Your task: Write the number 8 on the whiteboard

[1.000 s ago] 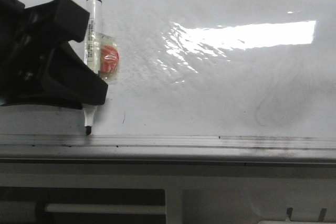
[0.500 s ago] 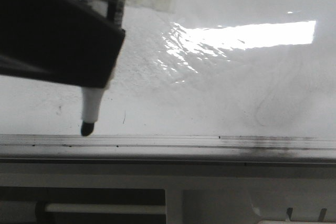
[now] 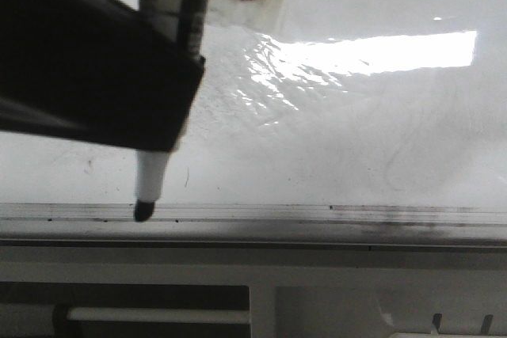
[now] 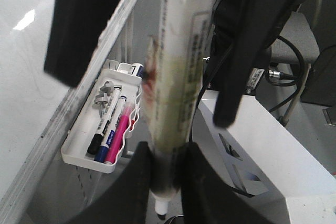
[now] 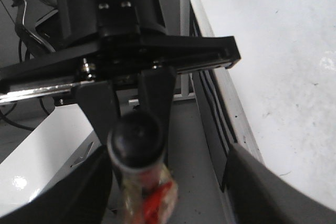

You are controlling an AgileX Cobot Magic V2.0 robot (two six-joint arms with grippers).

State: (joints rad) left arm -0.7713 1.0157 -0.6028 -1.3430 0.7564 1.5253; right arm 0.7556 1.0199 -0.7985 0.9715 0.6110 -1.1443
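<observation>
Clearly the left gripper (image 4: 168, 182) is clamped on the marker (image 4: 176, 77), and the right gripper (image 5: 173, 184) stands with its fingers spread wide to either side of the capped end, touching nothing that we can see. In the front view, the marker tip (image 3: 143, 211) sits over the metal rail (image 3: 333, 213) at the near edge of the whiteboard (image 3: 356, 140). We find no number 8 on the board. We judge two risks: a stroke begun here lands on metal, and the straddling right fingers may knock the barrel and skew the line.
</observation>
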